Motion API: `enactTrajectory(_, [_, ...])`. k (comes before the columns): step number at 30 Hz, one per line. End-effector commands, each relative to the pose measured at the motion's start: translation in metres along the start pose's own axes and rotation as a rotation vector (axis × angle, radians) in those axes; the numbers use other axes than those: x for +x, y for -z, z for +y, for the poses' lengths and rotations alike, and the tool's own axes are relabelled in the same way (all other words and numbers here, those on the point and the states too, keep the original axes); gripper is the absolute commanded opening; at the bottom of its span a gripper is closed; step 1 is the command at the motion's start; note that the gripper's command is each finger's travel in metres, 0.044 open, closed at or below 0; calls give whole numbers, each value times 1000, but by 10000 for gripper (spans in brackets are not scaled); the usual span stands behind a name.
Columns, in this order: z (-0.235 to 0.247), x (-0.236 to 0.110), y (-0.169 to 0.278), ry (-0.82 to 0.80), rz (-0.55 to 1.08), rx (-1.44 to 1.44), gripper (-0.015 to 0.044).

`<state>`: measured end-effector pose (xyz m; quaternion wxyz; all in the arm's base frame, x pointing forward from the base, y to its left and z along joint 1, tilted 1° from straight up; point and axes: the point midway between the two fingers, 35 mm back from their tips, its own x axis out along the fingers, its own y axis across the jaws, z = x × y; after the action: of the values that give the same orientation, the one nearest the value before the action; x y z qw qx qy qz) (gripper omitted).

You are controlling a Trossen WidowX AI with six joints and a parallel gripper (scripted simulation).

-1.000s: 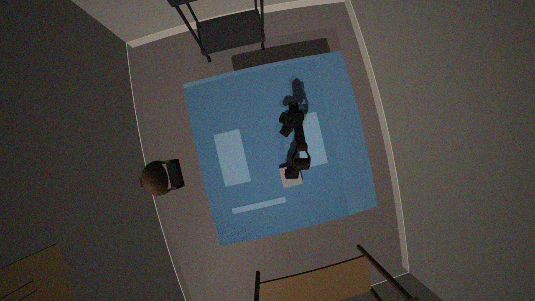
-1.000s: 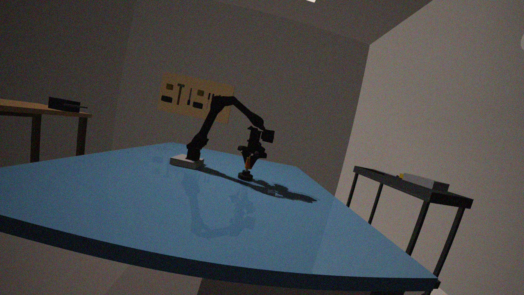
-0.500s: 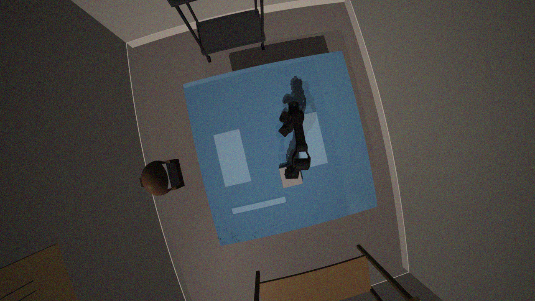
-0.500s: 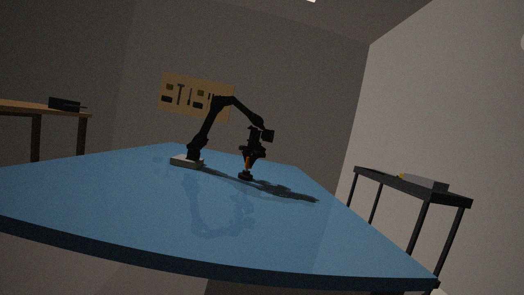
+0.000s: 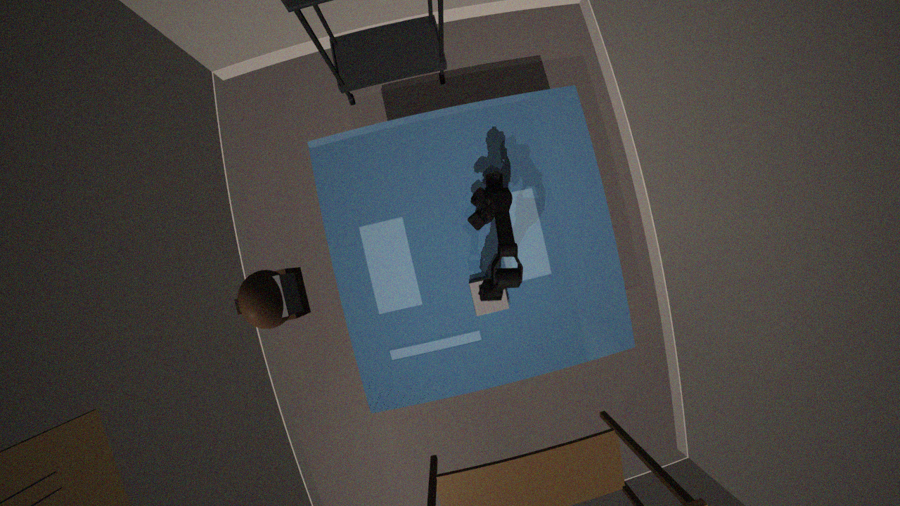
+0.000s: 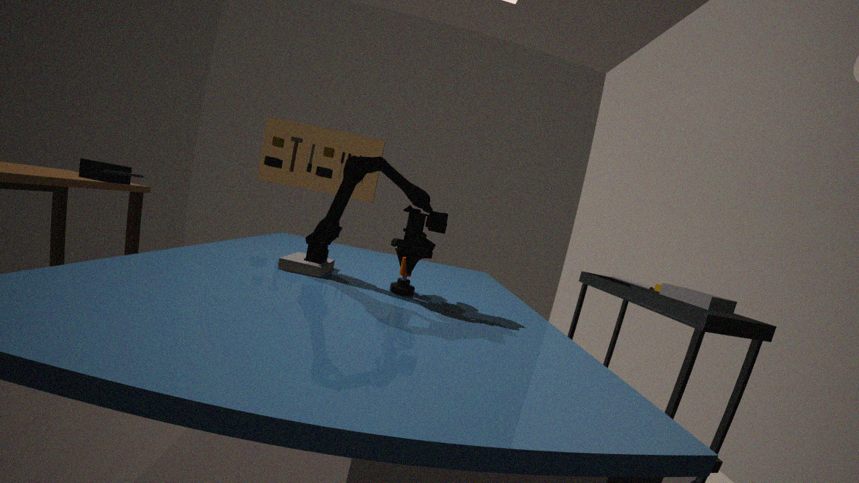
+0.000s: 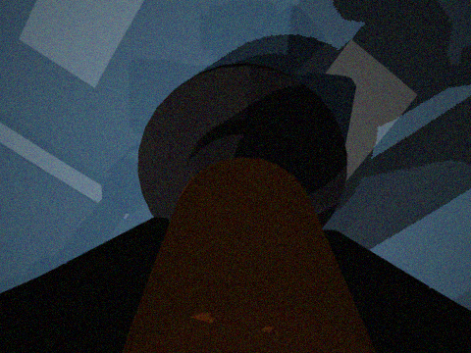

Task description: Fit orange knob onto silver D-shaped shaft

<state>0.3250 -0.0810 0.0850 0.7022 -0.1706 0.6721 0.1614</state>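
The orange knob (image 6: pixel 403 264) (image 7: pixel 245 265) is upright between the fingers of my gripper (image 6: pixel 405 273) (image 7: pixel 243 239), which is shut on it. The dark round pedestal (image 6: pixel 400 290) (image 7: pixel 164 142) stands on the blue table (image 6: pixel 228 354) (image 5: pixel 352 182), directly under the knob. In the exterior view a short pale piece of the silver shaft (image 6: pixel 404 278) shows between the knob's lower end and the pedestal. In the wrist view the knob hides the shaft. The knob's hole and both flat sides are hidden, so their alignment cannot be told. In the top view the arm covers knob and pedestal.
The arm's pale base block (image 5: pixel 491 309) (image 6: pixel 294 264) stands on the table. Pale rectangular patches and arm shadows lie across the tabletop. A dark cart (image 6: pixel 678 306) (image 5: pixel 389 53) stands beyond the table, and a stool (image 5: pixel 261 301) is beside it.
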Motion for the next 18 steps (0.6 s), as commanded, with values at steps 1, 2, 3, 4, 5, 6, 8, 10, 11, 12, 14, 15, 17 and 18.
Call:
enactTrajectory(1, [0,0,0,-1,-4,7,0])
enactTrajectory(2, [0,0,0,-1,-4,7,0])
enactTrajectory(3, [0,1,0,-1,-4,7,0])
enactTrajectory(4, [0,1,0,-1,-4,7,0])
enactTrajectory(5, [0,1,-1,-1,-4,7,0])
enactTrajectory(6, [0,1,-1,-1,-4,7,0])
enactTrajectory(8, [0,1,-1,-1,-4,7,0])
enactTrajectory(10, [0,1,-1,-1,-4,7,0])
enactTrajectory(11, [0,1,-1,-1,-4,7,0])
enactTrajectory(12, [0,1,-1,-1,-4,7,0])
enactTrajectory(14, [0,1,-1,-1,-4,7,0])
enactTrajectory(15, [0,0,-1,-1,-4,7,0])
enactTrajectory(17, [-1,-2,-2,-1,-4,7,0])
enactTrajectory(18, [-1,-3,-2,-1,-4,7,0])
